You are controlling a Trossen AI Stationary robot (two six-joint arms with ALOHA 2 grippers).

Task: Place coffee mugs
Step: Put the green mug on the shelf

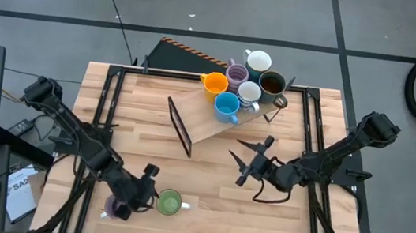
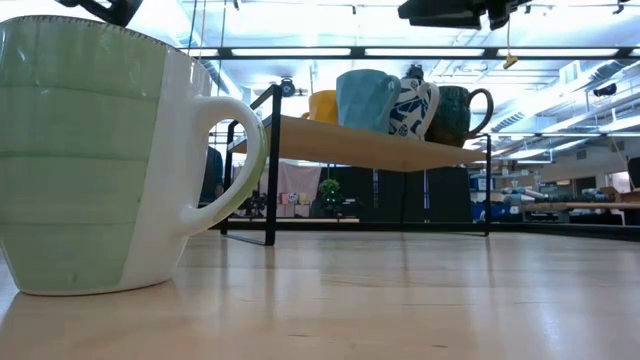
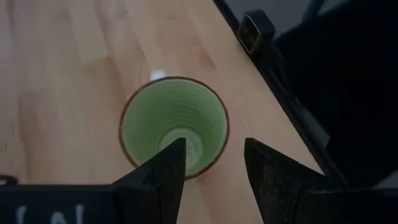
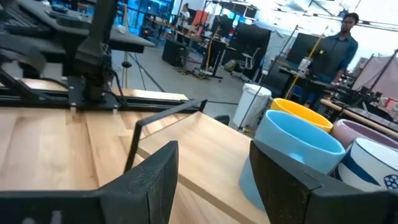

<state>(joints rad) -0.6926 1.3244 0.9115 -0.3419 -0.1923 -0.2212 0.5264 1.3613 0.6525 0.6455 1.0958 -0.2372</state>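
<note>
A green mug stands upright on its base on the wooden table near the front edge; it fills the left of the low view. My left gripper hangs open above it, one finger over the mug's mouth and one outside the rim, touching nothing. A lilac mug shows partly under the left arm. Several mugs, among them blue, orange and lilac, stand on a raised wooden shelf. My right gripper is open and empty, level with and facing the shelf's blue mug.
The shelf's black metal frame stands mid-table between the arms. Black rails run along the table's left and right sides. Bare wood lies between the green mug and the shelf. A person stands far off in the room.
</note>
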